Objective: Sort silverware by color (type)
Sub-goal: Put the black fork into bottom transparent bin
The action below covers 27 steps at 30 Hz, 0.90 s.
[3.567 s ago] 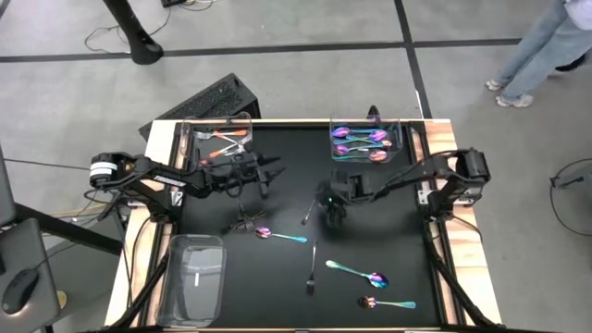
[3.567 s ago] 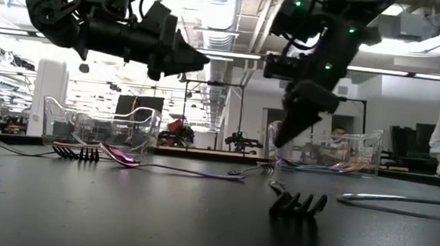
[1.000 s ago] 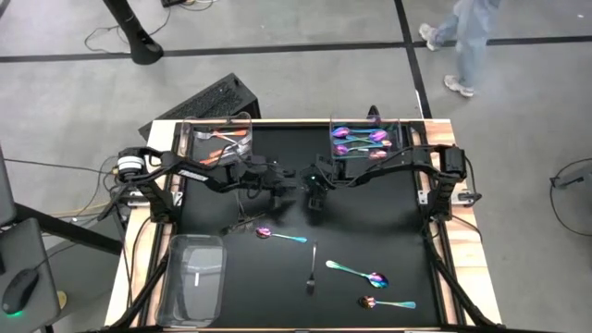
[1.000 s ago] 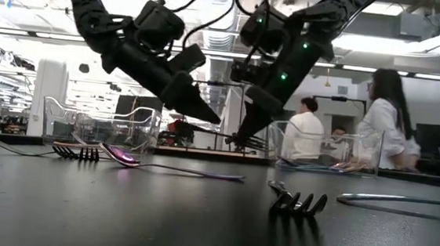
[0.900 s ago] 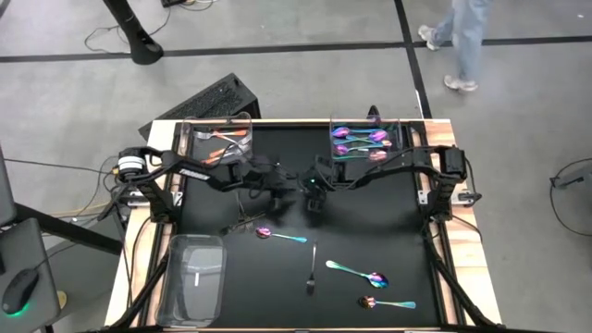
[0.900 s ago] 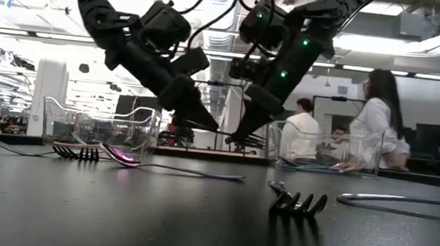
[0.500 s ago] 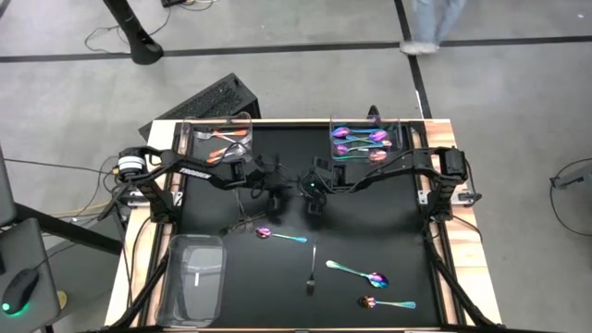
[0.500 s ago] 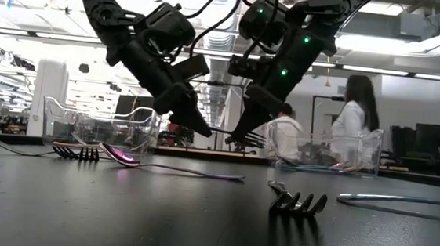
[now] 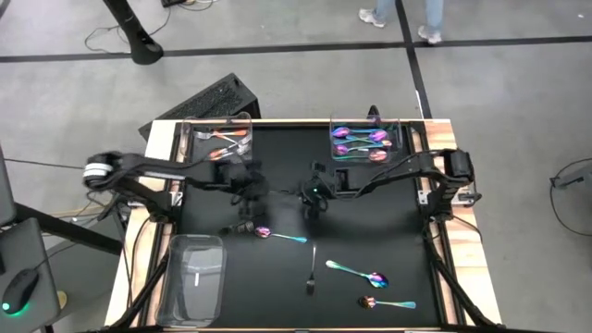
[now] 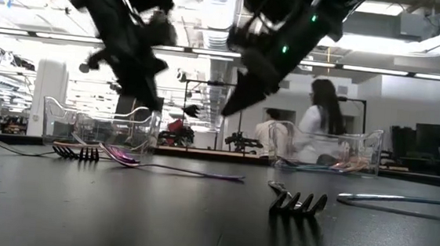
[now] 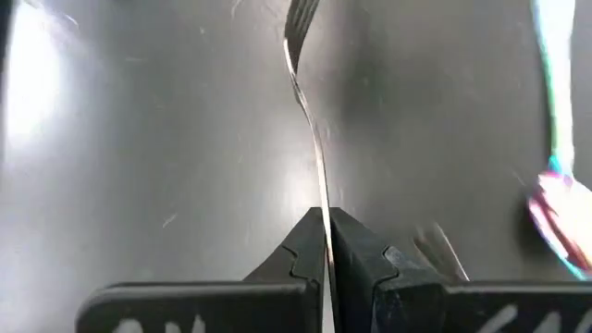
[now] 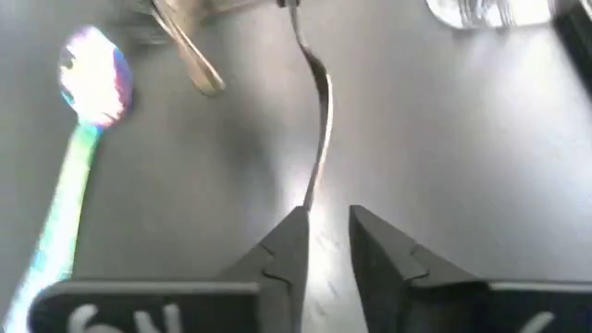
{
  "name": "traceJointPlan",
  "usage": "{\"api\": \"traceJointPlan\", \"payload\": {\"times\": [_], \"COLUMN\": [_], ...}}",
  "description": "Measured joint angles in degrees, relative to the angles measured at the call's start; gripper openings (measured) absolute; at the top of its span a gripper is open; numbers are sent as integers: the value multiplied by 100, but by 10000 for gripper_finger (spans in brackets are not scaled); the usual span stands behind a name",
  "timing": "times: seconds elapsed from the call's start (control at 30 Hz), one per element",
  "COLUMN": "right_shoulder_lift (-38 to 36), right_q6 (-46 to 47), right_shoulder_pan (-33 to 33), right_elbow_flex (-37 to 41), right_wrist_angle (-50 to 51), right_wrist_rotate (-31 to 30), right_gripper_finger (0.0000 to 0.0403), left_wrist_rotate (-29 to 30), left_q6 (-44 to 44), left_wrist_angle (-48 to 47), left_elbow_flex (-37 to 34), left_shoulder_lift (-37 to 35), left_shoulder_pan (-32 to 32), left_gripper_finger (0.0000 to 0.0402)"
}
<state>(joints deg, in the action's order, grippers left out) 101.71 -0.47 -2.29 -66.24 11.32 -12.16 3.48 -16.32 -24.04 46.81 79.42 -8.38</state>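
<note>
1. Left claw (image 11: 326, 242) is clamped tight on the handle of a dark fork (image 11: 305, 88), above mid-table (image 9: 370, 222), just left of the right claw (image 12: 326, 242);
2. Right claw's fingers stand parted, the fork's end just off one tip;
3. Half a second earlier the right claw gripped this fork and the left was closing; the fork has changed claws.

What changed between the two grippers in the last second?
The left gripper closed on the dark fork. The right gripper opened and released it. The left arm has drawn back toward its own side. The loose silverware on the table has not moved.
</note>
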Motion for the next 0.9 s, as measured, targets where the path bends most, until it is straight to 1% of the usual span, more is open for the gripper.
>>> {"api": "traceJointPlan", "payload": {"times": [0.1,0.23,0.27,0.3,0.37,0.43,0.47,0.5,0.53,0.6,0.7,0.8,0.9], "right_shoulder_lift": [-300,-643,-690,-707,-711,-670,-608,-521,-431,-277,-41,110,236], "right_q6": [-198,-253,-260,-259,-258,-231,-185,-108,-24,121,383,620,936], "right_shoulder_pan": [16,-73,-126,-163,-277,-393,-446,-487,-523,-560,-591,-574,-475], "right_elbow_flex": [9,4,4,4,4,7,7,7,7,15,7,9,11], "right_wrist_angle": [-247,-421,-435,-429,-509,-522,-590,-690,-761,-802,-1211,-1431,-1675], "right_wrist_rotate": [-3,-51,-44,-44,-41,-42,-42,-40,-26,-1,10,25,104], "right_gripper_finger": [128,156,161,163,165,165,164,163,162,161,160,160,160], "left_wrist_rotate": [-9,-666,-847,-999,-1099,-1106,-1110,-1225,-1474,-2196,-3175,-3603,-3656], "left_q6": [-312,-724,-895,-1030,-1144,-971,-831,-668,-501,-420,-372,-200,-195], "left_wrist_angle": [-1176,-2557,-3088,-3614,-4501,-5386,-5648,-5706,-5710,-5754,-5757,-5708,-5710], "left_elbow_flex": [120,420,552,715,1221,1723,1920,2052,2124,2133,2029,1766,1412], "left_shoulder_lift": [-643,-1403,-1537,-1618,-1745,-1767,-1778,-1773,-1765,-1747,-1622,-1435,-1298], "left_shoulder_pan": [253,580,688,787,971,1133,1171,1239,1323,1528,1831,2223,2579], "left_gripper_finger": [0,0,0,0,0,0,0,0,0,0,0,0,0]}}
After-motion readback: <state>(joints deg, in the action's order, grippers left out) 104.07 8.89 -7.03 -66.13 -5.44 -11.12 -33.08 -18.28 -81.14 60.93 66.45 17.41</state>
